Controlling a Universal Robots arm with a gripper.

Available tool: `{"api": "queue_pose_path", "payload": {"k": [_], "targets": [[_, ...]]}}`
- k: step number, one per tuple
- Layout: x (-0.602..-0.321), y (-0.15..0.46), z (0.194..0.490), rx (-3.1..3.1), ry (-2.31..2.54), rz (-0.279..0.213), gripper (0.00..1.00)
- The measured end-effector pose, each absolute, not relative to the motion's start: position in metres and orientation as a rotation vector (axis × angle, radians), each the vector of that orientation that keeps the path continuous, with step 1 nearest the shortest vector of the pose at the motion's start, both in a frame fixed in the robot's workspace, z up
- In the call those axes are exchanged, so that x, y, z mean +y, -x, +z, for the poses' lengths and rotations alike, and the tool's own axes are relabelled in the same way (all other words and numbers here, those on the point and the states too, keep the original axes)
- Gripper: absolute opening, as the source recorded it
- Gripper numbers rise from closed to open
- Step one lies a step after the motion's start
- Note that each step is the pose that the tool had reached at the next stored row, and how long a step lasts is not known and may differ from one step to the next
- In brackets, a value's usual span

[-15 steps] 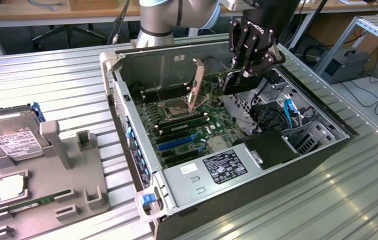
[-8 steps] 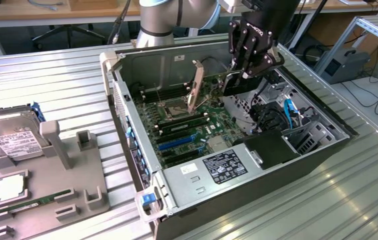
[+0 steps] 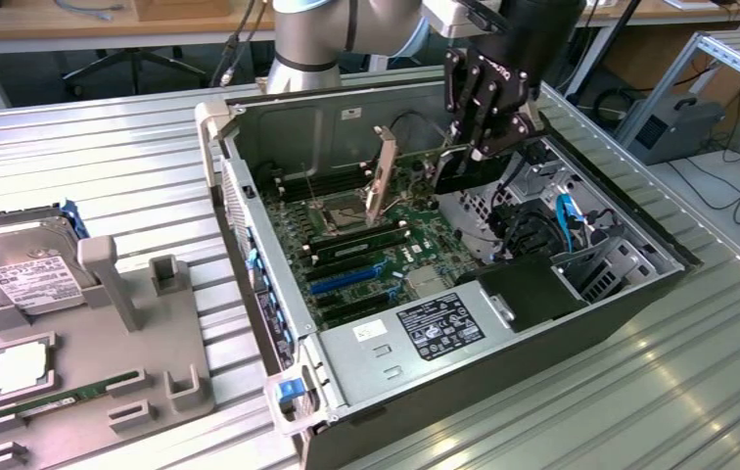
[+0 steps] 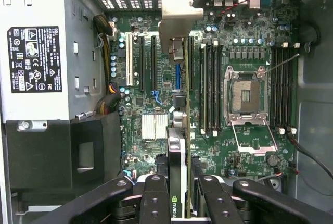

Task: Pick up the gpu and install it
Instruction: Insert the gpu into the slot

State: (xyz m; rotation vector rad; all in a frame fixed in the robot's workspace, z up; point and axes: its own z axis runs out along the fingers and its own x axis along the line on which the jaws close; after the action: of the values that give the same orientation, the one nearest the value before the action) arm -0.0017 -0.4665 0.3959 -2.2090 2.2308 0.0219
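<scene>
The gpu (image 3: 382,181) hangs inside the open computer case (image 3: 631,284), held on edge over the motherboard (image 3: 384,255). Its metal end bracket points toward the case's rear wall. My gripper (image 3: 485,152) reaches down from above and is shut on the card's other end. In the wrist view the gpu (image 4: 177,156) runs edge-on between my two black fingers (image 4: 155,198), with its pale bracket (image 4: 179,21) at the far end. It lies along the row of expansion slots (image 4: 140,62). Whether its edge touches a slot I cannot tell.
A power supply (image 4: 36,57) fills one end of the case. The open CPU socket (image 4: 244,96) and memory slots (image 4: 210,88) flank the card. Outside, on the exterior view's left, a grey fixture (image 3: 109,362) holds a hard drive (image 3: 18,269) and a memory stick (image 3: 50,403).
</scene>
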Motion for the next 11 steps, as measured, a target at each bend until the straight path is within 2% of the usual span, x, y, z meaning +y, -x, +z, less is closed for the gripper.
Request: {"api": "queue_pose_path", "payload": {"k": [11], "targets": [[-0.4665, 0.0095, 0.388, 2.231, 2.209, 0.022, 0.27]]}}
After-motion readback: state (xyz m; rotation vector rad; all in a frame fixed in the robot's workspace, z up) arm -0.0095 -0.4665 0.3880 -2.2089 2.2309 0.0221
